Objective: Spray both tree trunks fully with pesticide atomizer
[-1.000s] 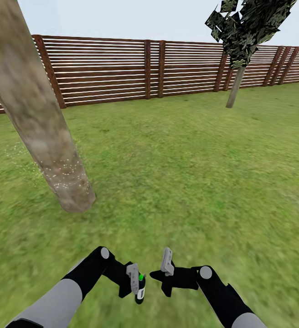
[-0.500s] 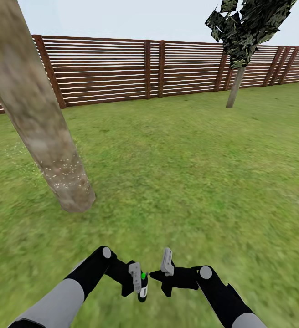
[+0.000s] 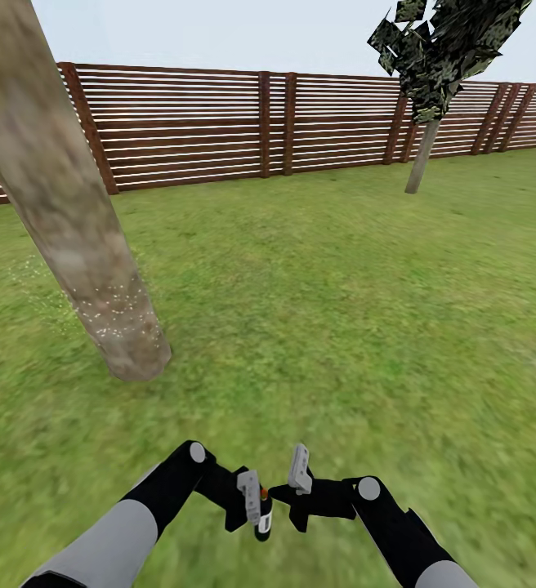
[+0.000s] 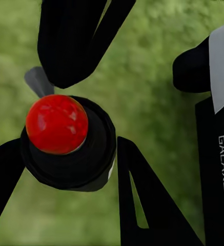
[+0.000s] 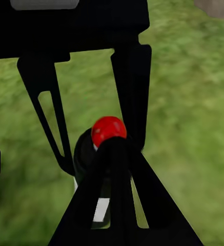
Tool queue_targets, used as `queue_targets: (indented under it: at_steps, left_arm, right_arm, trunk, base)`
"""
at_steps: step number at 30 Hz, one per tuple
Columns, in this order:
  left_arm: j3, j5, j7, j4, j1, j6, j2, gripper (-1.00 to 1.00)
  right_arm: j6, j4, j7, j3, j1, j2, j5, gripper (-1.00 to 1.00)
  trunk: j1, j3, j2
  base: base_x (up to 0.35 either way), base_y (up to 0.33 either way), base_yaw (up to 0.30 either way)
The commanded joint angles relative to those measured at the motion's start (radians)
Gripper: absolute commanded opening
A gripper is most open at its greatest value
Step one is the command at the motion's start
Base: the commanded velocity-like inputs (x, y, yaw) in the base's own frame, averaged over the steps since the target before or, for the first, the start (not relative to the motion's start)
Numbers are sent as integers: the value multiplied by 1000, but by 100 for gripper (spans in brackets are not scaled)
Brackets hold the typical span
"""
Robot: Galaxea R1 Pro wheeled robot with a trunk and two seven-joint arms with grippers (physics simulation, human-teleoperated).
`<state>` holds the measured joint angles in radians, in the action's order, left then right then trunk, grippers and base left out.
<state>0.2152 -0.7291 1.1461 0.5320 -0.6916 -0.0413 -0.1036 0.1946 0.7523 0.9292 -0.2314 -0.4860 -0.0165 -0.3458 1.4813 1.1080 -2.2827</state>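
From the head, the left gripper (image 3: 257,508) is clamped on the atomizer (image 3: 263,523) low over the lawn (image 3: 341,310), the right gripper (image 3: 294,483) just beside it, and a speckled trunk (image 3: 96,278) leans ahead on the left. In the left wrist view, fingers (image 4: 137,205) flank the atomizer's red cap (image 4: 57,123). In the right wrist view, I cannot tell whether the right gripper's fingers (image 5: 117,174) are parted or closed.

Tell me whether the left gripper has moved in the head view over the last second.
Yes. The fence and near tree trunk stay fixed, while the left gripper, holding the atomizer, has drifted toward the right gripper and slightly higher.
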Motion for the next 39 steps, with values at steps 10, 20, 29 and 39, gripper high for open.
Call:
queue_targets:
  at_steps: [10,20,29,39]
  left_arm:
    - [-1,-19,2,-8,0,-5,15,-100]
    - [7,-23,0,-47,31,-4,286,-100]
    - [-27,45,-169,-137,38,-3,371,-100]
    - [-54,768,-971,-330,205,-243,363,-100]
  right_arm:
    - [8,1,0,1,0,2,-10,-100]
    - [9,-10,0,2,0,11,-12,-100]
    - [16,-98,-26,3,0,51,-11,100]
    - [370,-635,-925,3,6,108,97,100]
  trunk:
    - [0,1,0]
    - [0,1,0]
    - [0,1,0]
    - [0,1,0]
  base:
    - [0,0,0]
    - [0,0,0]
    - [0,0,0]
    - [0,0,0]
